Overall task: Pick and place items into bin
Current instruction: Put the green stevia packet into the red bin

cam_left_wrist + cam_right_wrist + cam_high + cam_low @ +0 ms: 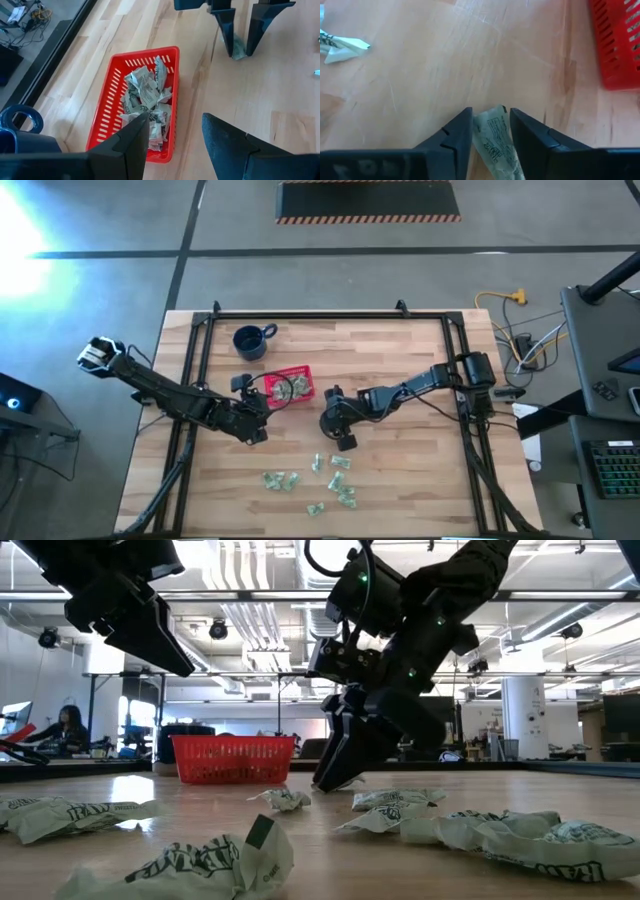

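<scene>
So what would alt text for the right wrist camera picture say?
Two dark gripper fingers flank a crinkled green-and-white wrapped piece on a pale wooden table. Another wrapped piece lies farther off, and a red basket shows at one corner.

Two dark, near-black jointed arms, slim links joined by bulkier housings, black cables running alongside. White-grey block capping the left arm at its far-left end. Small green lights glowing on the right arm; wedge-shaped matte black fingers.

One red basket, one blue mug, several wrapped pieces
</scene>
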Controlling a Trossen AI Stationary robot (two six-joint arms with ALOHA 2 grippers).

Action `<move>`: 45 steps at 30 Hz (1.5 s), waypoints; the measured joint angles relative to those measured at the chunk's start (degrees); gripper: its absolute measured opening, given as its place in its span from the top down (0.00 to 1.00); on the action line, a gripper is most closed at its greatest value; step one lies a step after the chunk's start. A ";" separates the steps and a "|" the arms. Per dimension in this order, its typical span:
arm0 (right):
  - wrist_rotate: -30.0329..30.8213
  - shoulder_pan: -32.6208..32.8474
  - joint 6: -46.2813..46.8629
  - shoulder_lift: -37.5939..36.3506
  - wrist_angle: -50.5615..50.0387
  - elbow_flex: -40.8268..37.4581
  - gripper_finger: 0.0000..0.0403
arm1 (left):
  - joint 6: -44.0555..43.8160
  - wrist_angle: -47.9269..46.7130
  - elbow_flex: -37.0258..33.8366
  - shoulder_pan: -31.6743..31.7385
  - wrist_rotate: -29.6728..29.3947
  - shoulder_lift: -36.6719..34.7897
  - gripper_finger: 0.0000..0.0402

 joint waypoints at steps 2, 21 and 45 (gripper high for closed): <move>-0.07 0.02 -0.13 0.05 -0.25 0.00 0.76 | 0.00 0.06 0.00 0.02 0.00 0.00 0.59; 1.01 -1.42 -6.60 -5.85 2.52 2.19 0.98 | 0.13 0.36 0.00 0.00 0.05 -0.02 0.59; -10.56 -13.58 -8.47 -0.14 18.76 8.28 0.98 | 1.31 0.66 0.13 0.00 -0.02 -0.24 0.59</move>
